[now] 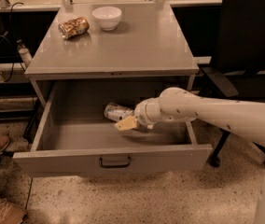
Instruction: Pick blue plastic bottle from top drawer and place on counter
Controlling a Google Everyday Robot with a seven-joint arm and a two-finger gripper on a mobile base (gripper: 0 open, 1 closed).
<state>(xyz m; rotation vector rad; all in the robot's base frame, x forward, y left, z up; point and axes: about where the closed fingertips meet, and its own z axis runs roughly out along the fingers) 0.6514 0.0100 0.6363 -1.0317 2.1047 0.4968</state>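
White arm (207, 113) stretches leftward, nearly level — gripper (127, 123) at its low left tip.

We are logging: grey surface (137, 41), grey top drawer (114, 158); cream pincer (127, 123) inside it, by the blue-and-white-labelled bottle (117, 111); white bowl (107, 17); brown-gold can (73, 27).

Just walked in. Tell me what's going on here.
A white robot arm reaches into the open drawer, its end effector right at the bottle, which lies on its side on the drawer floor. Whether it has a grip is unclear. The bottle is not yet on the counter, where a bowl and a can sit at the back.
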